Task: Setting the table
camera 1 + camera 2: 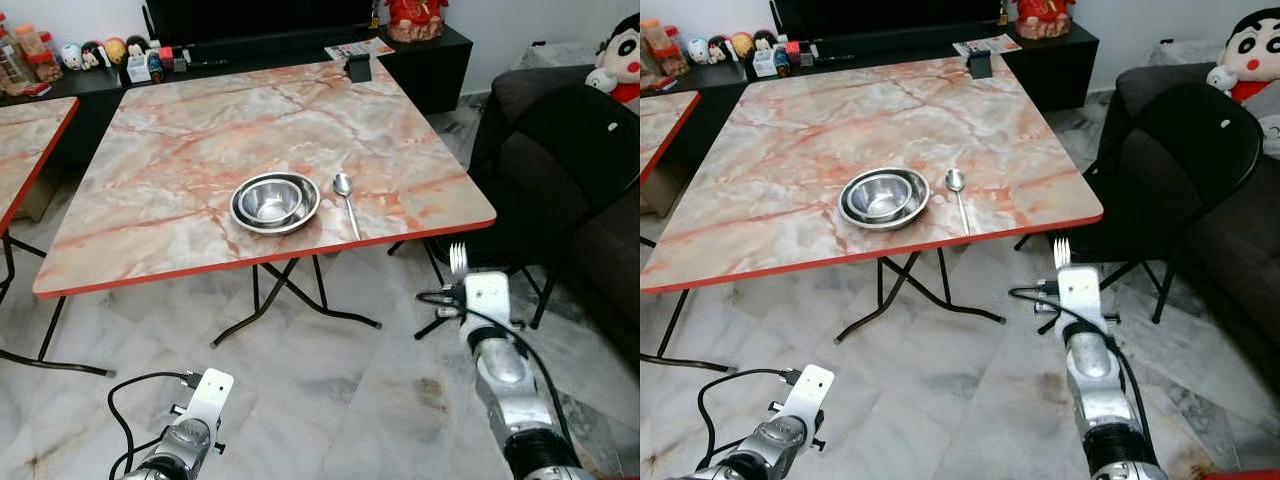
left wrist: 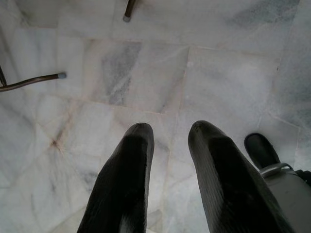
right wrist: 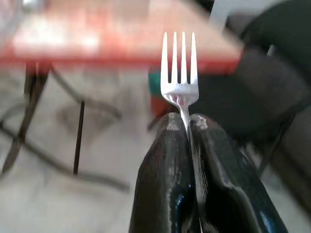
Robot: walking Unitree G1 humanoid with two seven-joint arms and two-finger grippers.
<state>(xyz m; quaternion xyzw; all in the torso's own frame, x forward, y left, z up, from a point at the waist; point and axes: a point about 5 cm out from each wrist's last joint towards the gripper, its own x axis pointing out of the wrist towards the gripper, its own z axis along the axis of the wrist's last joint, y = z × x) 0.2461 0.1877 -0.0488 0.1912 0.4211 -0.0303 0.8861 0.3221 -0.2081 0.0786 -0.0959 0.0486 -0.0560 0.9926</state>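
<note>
Table (image 1: 180, 150): marble-patterned top with a red edge.
Bowls (image 1: 275, 201): nested steel pair near the table's front edge.
Spoon (image 1: 347, 203): flat on the table, just right of the bowls.
Right gripper (image 3: 187, 127): just off the table's front right corner, over the floor, fingers clamped on a fork (image 3: 179, 73), tines up.
Left gripper (image 2: 170, 138): high over the floor tiles, fingers apart, holding nothing.

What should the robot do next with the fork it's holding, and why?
Probably lift the right gripper up over the table edge: it is shut on the fork just off the tabletop, and the bowl already has a spoon on its right.
</note>
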